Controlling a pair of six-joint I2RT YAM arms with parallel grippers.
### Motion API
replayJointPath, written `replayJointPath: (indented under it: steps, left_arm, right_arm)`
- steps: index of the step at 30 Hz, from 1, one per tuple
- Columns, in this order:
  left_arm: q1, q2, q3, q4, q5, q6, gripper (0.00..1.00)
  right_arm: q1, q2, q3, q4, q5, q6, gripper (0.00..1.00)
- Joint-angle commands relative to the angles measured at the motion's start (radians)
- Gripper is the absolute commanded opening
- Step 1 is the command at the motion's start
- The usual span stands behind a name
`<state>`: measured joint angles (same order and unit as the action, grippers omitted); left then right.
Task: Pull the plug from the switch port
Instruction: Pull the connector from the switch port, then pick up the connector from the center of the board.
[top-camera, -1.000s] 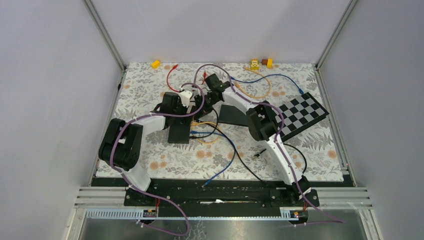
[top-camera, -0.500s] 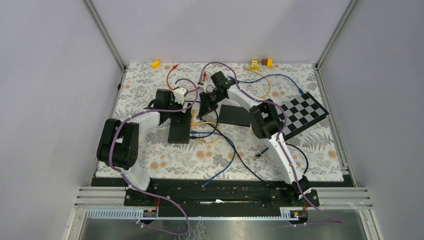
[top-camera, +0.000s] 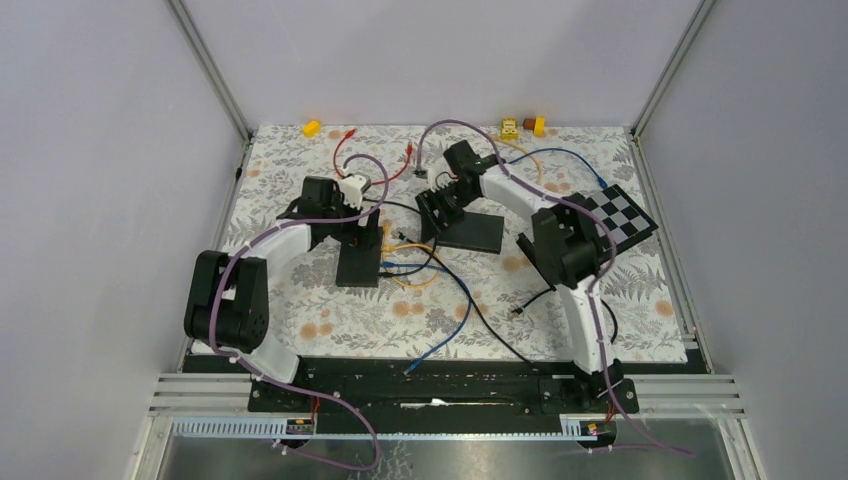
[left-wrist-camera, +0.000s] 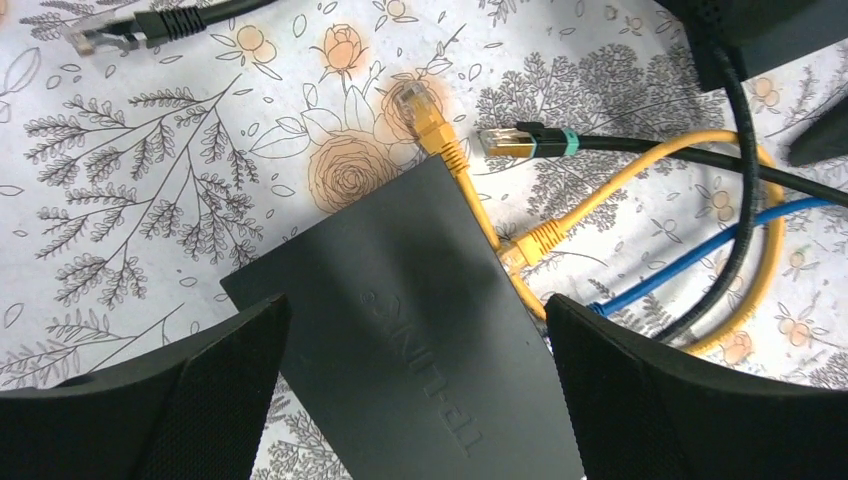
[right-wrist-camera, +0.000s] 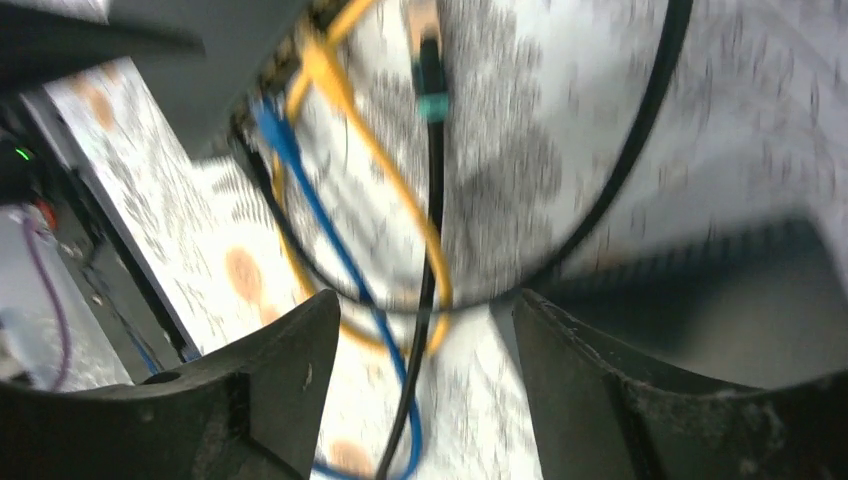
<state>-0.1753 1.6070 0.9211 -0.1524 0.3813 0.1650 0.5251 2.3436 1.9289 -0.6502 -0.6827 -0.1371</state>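
Far left: left arm folded at the elbow near the table edge, forearm reaching in and rightward, wrist tipped down over the switch. Left tool spread wide, gripping nothing, one finger to each side of the switch top.

Just past the switch's far corner: the plug, metal-fronted with a teal band, on a black cable, lying flat on the table, clear of any port, so seemingly out already. Beside it, a loose yellow plug at the switch corner. Further right, another yellow connector and a blue cable at the switch edge, apparently seated.

Probably light and rigid at the plug, limp along the cable, with a small brittle latch tab. Best taken by the boot at the teal band, never by the cable. Switch likely light enough to slide, so worth bracing.

Right: right tool parted, holding nothing, cables showing through the gap in a blurred view. Right arm bent high at the elbow, forearm stretching back and leftward, wrist angled down beside a second black box.
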Motion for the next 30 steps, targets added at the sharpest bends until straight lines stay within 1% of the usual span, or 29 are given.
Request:
replayJointPath:
  steps: [1, 7, 11, 13, 17, 22, 26, 30]
  left_arm:
    - [0.007, -0.089, 0.01, -0.02, 0.03, 0.022, 0.99]
    - [0.01, -0.118, 0.023, -0.055, 0.002, 0.033, 0.99]
    - [0.015, -0.132, 0.031, -0.062, -0.03, 0.03, 0.99]
    - [0.014, -0.137, 0.026, -0.061, -0.06, 0.027, 0.99]
    - [0.016, -0.144, 0.01, -0.062, -0.084, 0.028, 0.99]
    - [0.016, -0.151, 0.007, -0.074, -0.1, 0.036, 0.99]
    - [0.016, -0.147, 0.003, -0.08, -0.129, 0.053, 0.99]
    - [0.016, -0.128, 0.012, -0.108, -0.163, 0.064, 0.99]
  right_arm:
    - [0.001, -0.283, -0.222, -0.056, 0.165, -0.175, 0.73]
    - [0.001, -0.564, -0.634, -0.004, 0.237, -0.277, 0.81]
    - [0.005, -0.685, -0.815, 0.032, 0.243, -0.287, 0.84]
    - [0.014, -0.726, -0.878, 0.043, 0.241, -0.284, 0.85]
    - [0.042, -0.776, -0.95, 0.071, 0.284, -0.273, 0.87]
    - [0.101, -0.761, -0.973, 0.077, 0.334, -0.254, 0.85]
    - [0.172, -0.76, -1.003, 0.102, 0.441, -0.247, 0.82]
    - [0.239, -0.746, -1.03, 0.133, 0.553, -0.256, 0.77]
